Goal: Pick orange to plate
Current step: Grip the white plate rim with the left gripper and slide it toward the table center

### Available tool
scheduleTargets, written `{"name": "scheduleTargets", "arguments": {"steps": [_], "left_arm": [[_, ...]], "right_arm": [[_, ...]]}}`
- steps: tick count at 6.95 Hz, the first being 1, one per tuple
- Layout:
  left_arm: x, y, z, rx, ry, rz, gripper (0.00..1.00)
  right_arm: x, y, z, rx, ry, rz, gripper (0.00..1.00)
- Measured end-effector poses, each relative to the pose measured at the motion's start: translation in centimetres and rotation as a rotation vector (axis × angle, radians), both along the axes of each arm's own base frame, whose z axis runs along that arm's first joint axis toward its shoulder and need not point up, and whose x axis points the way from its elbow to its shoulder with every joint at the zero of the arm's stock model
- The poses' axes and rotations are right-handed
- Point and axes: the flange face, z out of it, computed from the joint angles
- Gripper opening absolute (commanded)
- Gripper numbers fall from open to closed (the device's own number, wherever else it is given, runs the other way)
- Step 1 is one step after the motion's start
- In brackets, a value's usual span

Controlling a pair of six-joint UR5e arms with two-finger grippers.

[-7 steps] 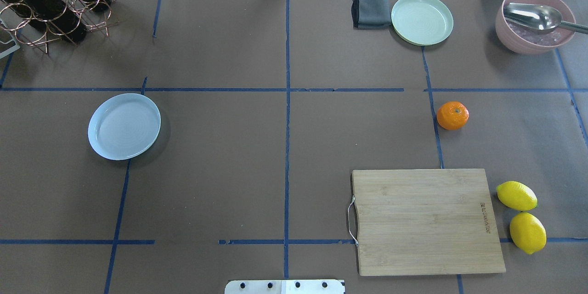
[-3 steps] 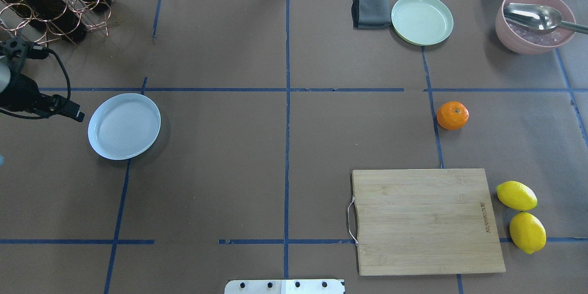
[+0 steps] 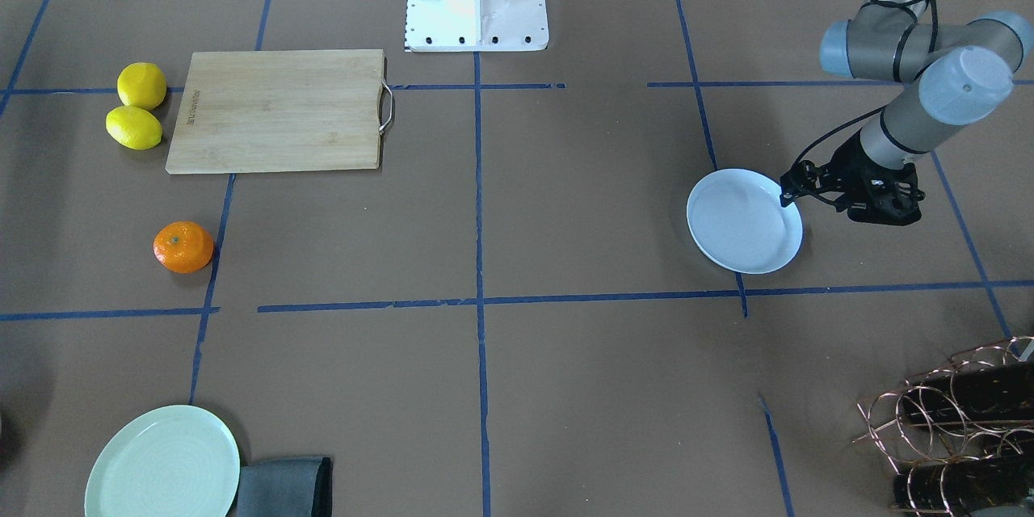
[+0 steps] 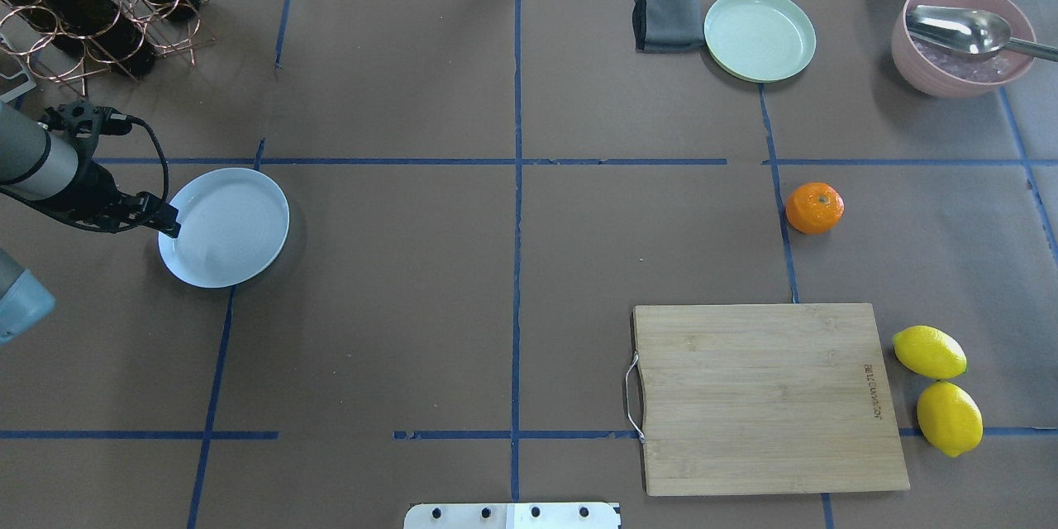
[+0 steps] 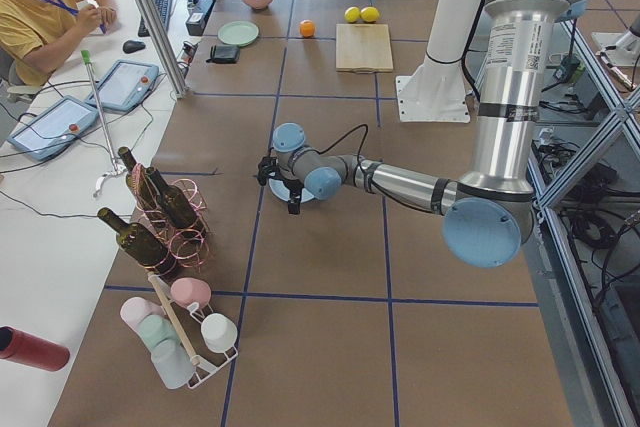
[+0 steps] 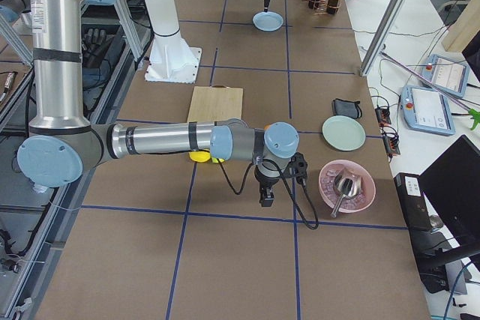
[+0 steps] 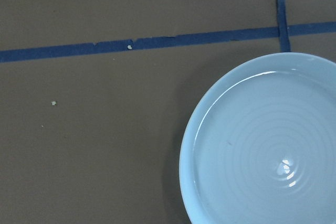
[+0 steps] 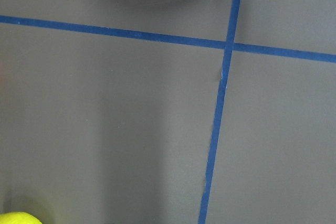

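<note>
Bright-orange orange; pale-blue plate with faint concentric rings; brown surface gridded with blue tape.

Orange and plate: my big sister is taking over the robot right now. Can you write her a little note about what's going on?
Left gripper: hangs at the plate's edge on the robot's left side. I cannot tell if it is open or shut.
Right gripper: seen only from the side, so open or shut cannot be told.
The orange sits on the table in the robot's right half, beyond the cutting board and far from the plate.
Done: nothing yet; the plate is empty.
Left: grasp the orange, carry it across and set it on the plate. The right arm looks nearer to it.
</note>
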Motion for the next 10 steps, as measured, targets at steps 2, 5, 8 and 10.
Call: {"name": "scheduleTargets", "arguments": {"steps": [2,5,8,10], "left_arm": [[1.2,-0.1,0.5,-0.003,-0.011,0.012,0.00],[2.0,-0.2,0.0,0.003,-0.004,0.022,0.00],[3.0,-0.7,-6.3,0.037,0.101,0.040,0.00],[5.9,-2.3,-15.2,-0.032,0.225,-0.017,0.00]], "right_arm": [[0.0,0.0,0.1,-0.002,-0.005,0.000,1.00],[-0.1,0.0,0.2,-0.005,-0.008,0.000,1.00],[-0.1,0.0,0.1,-0.006,-0.016,0.002,1.00],[-0.3,0.0,-0.2,-0.007,-0.047,0.003,1.00]]}}
